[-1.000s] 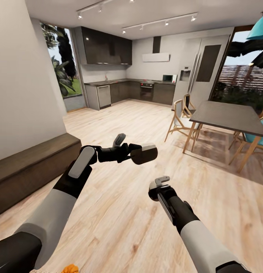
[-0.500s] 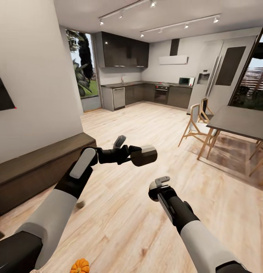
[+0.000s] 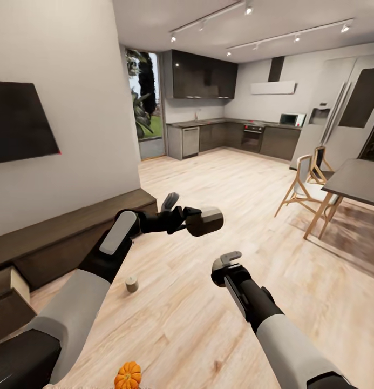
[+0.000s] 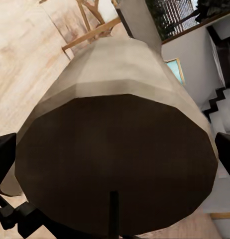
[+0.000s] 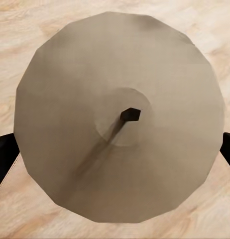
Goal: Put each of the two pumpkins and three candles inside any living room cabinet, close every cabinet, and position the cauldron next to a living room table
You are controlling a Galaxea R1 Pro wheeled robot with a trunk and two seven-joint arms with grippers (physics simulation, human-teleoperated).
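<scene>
Plank floor (image 3: 219,178): candle (image 3: 131,283) near left, pumpkin (image 3: 128,375) nearer. Left fingers (image 3: 204,221) clamp candle; right fingers (image 3: 228,261) clamp another.

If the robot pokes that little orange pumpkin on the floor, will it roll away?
Probably a little. The pumpkin looks round and sits on smooth plank floor, so a poke might send it wobbling. Its ribs and flattish base would likely stop it soon. It looks stiff, not squishy.
</scene>
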